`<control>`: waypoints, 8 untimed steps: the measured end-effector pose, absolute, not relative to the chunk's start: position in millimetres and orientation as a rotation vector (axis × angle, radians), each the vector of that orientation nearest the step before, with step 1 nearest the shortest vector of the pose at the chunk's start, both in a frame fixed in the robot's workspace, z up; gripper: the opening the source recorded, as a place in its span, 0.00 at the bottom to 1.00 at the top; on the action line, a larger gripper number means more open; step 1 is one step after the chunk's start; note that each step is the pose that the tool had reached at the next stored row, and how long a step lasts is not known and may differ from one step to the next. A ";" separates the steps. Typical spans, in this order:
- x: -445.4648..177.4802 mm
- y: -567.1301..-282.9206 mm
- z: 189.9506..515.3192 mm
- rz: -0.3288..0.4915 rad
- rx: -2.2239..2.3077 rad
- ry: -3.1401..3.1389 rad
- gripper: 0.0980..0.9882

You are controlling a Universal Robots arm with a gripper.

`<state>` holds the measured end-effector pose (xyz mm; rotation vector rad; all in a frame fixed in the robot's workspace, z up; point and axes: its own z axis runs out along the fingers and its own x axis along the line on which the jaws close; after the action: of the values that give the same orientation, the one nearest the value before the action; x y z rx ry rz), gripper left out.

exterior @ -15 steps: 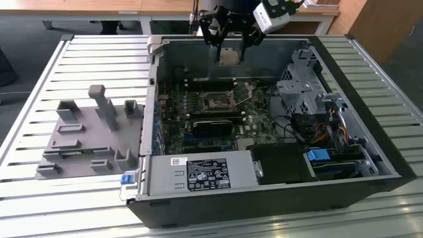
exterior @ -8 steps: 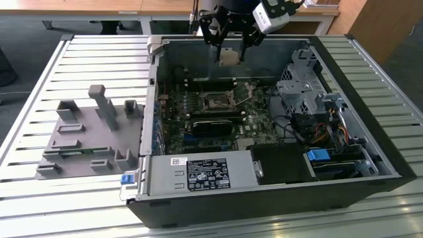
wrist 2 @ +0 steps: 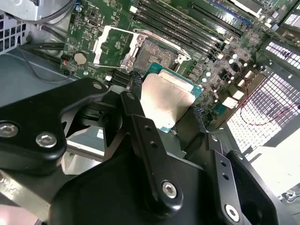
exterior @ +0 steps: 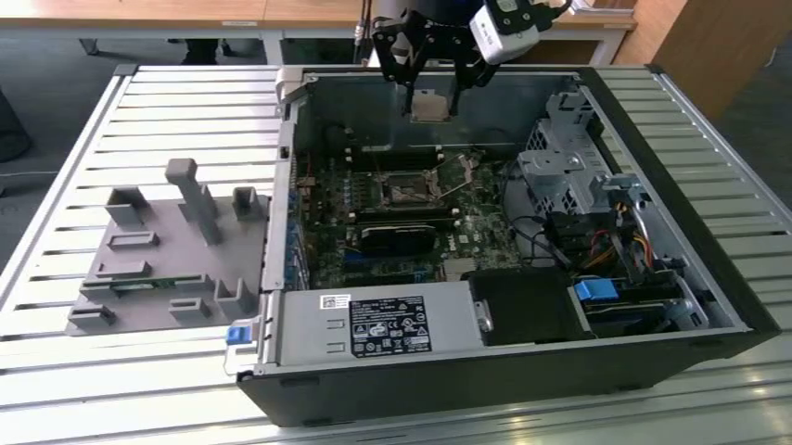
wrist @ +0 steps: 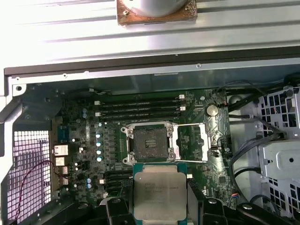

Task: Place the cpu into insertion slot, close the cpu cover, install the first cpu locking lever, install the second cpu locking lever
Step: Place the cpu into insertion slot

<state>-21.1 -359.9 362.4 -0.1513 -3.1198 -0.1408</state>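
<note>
The claw (exterior: 432, 105) is closed on the cpu (wrist: 160, 196), pinching it by two opposite edges and holding it in the air over the open computer case (exterior: 495, 371) that sits on the slatted bench (exterior: 185, 93). The chip is clear of the insertion slot (wrist: 148, 144) and not seated. The slot lies bare on the motherboard (wrist: 93, 117), and the cpu cover (wrist: 213, 135) is swung open just beside it. I judge the chip light, thin and stiff, with a smooth metal top that could slip. Its underside and the socket contacts are likely delicate, so the edges are the right place to hold it. Being square, it has no real long axis. It hangs flat with the metal top facing up, and its sides seem roughly parallel to the slot's sides, though the angle makes this hard to confirm.
</note>
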 end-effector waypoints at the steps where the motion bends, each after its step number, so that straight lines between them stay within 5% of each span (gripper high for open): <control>1: -21.1 -359.9 362.4 -0.141 -0.161 -3.120 0.50; 8: -21.1 -359.9 362.4 -0.141 -0.206 -3.118 0.50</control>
<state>-21.1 -359.9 362.4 -0.2064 -3.1181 -0.1412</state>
